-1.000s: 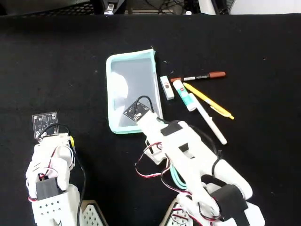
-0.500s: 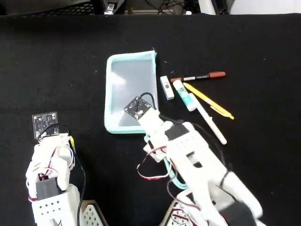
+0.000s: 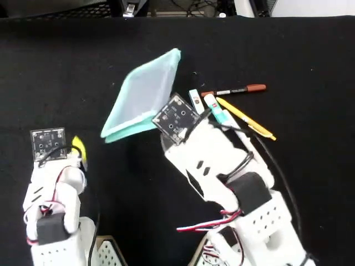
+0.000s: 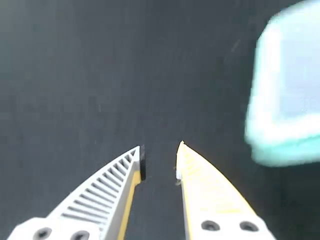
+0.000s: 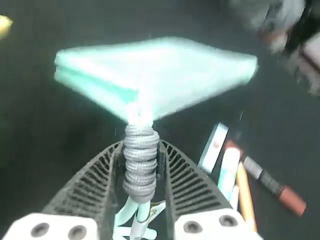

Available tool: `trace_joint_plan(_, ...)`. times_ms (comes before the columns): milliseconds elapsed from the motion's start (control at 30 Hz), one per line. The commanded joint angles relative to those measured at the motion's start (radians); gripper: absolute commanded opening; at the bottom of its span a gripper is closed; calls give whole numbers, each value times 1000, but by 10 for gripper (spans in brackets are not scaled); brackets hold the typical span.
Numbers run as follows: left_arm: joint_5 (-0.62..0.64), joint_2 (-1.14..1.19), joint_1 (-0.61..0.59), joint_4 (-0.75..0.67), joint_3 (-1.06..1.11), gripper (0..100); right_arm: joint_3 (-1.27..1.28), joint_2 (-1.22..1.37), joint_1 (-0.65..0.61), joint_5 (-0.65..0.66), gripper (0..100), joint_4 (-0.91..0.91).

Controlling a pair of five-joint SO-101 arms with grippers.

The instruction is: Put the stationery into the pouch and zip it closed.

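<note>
**Pouch in the air on a thin grip, stationery all outside**

Status: R gripper (image 5: 141, 135) has its jaws clamped on a grey ribbed tab (image 5: 141, 162) at the pouch's edge. The pouch (image 3: 144, 94) looks tilted w/ one end raised off the table (image 3: 55, 66). L gripper (image 4: 160, 150) is rising above the table, well apart from the pouch, jaws a little apart and holding nothing. The marker (image 3: 238, 89), yellow pen (image 3: 247, 119) and eraser (image 3: 194, 100) lie on the table beside the R arm, none in the pouch. Can't tell if the zip is open.

Risks, my read:
- Slip: the hold is on a narrow tab only, so the pouch's own weight or a quick wrist move could pull it free and it'd land any which way.
- Swing: the pouch hangs from one edge, so it may rotate or flop, and the opening could end up facing away from where it's needed.
- Sweep: the R arm sits just over the eraser and close to the pens. A turn or drop there could knock them apart or roll them off.
- Reach: the stationery is on the R side w/ the R gripper busy. L would have to cross under or past the R arm, so there's a collision chance.
- If the zip is shut, nothing goes in until it's opened, and that needs a 2nd hold.
</note>
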Motion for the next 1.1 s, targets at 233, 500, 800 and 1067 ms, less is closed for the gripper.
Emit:
trace_joint_plan(233, 124, 543, 136, -210, -430, 134, -581, 466, -37, 0, 13, 64)
trace_joint_plan(500, 121, 542, 136, -78, -452, 134, -668, 498, -107, 0, 13, 106)
trace_joint_plan(800, 121, 218, 145, -129, -194, 134, -668, 406, -112, -11, 12, 121)
trace_joint_plan(1067, 117, -14, 275, -121, -82, 136, -647, 367, -176, -64, 13, 114)
